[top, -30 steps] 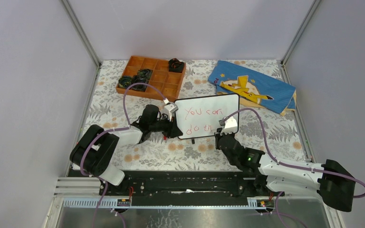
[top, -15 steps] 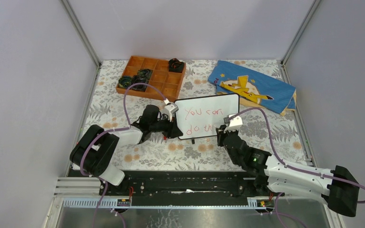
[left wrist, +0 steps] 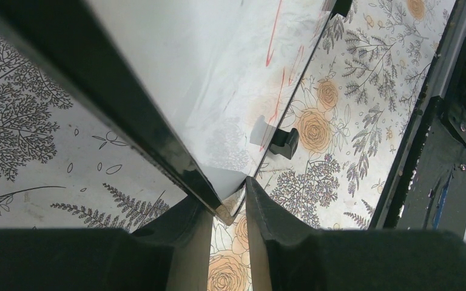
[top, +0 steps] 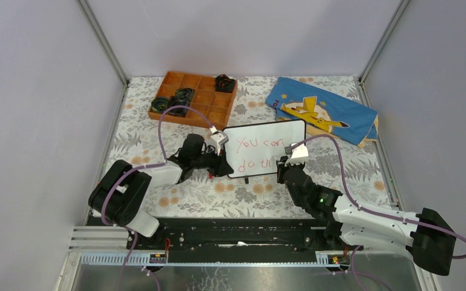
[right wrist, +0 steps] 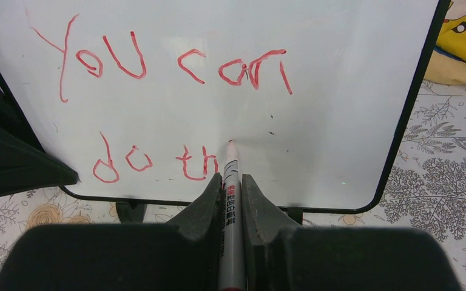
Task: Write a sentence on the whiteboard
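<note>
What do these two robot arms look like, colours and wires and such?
Both the left arm and right arm mix white shells with chunky black joints. A purple cable loops from each to a small white camera block. The right arm shows a tiny green light. The fingers are matte black wedges.

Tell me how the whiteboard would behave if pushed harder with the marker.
The whiteboard is probably stiff; its black frame looks straight. Standing on small feet, it would likely tip or slide without the left gripper clamping its edge. Its glossy face may let the marker tip skid.
</note>
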You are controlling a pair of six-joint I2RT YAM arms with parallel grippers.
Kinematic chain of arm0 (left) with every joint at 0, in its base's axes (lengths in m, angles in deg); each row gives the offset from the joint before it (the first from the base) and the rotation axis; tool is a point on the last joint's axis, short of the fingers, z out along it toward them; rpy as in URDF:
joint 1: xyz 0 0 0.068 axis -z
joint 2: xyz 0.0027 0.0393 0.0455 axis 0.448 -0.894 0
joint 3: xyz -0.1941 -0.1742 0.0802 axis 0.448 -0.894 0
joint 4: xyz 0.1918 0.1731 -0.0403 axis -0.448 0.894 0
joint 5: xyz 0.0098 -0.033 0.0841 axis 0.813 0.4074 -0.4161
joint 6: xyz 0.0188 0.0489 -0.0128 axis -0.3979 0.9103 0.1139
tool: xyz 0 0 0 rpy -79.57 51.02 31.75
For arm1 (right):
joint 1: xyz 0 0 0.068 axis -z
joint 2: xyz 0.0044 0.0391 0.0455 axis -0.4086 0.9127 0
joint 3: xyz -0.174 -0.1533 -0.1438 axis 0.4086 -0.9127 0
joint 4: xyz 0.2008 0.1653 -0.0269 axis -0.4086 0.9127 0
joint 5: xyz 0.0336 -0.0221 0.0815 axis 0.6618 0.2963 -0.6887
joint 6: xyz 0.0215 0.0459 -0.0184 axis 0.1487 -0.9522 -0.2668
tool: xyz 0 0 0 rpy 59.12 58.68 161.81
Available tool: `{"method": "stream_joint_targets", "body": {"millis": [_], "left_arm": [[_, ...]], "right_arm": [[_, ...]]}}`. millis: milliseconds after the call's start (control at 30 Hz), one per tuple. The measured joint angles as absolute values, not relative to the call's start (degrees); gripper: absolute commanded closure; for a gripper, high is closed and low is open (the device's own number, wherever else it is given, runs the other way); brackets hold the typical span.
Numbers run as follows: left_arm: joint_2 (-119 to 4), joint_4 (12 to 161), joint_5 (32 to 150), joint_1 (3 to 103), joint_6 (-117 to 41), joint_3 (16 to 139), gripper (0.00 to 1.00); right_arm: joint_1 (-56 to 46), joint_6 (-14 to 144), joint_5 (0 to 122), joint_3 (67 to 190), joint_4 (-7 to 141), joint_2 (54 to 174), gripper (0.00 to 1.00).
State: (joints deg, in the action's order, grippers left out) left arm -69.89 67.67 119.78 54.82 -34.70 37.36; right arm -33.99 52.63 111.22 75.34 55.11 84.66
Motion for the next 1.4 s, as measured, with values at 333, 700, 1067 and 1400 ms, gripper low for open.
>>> {"method": "stream_joint_targets", "body": {"millis": [333, 700, 1067, 1400], "left_arm": [[-69.9, 67.8, 119.6, 55.1, -34.6, 37.4, 0.69], [-69.9, 67.8, 119.3, 55.2, -34.4, 37.4, 0.69], [-69.9, 68.3, 118.9, 55.5, -34.0, 37.8, 0.69], [-69.9, 69.1, 118.3, 55.7, -33.5, 38.0, 0.64]], "right_arm": [[-32.7, 52.6, 110.7, 75.3, 54.8, 85.3, 1.0], [-32.1, 52.1, 109.3, 75.3, 55.9, 82.5, 1.0], [-32.0, 50.2, 107.7, 72.7, 58.7, 76.0, 1.0], [-32.0, 48.4, 106.2, 70.5, 59.9, 75.0, 1.0]]}}
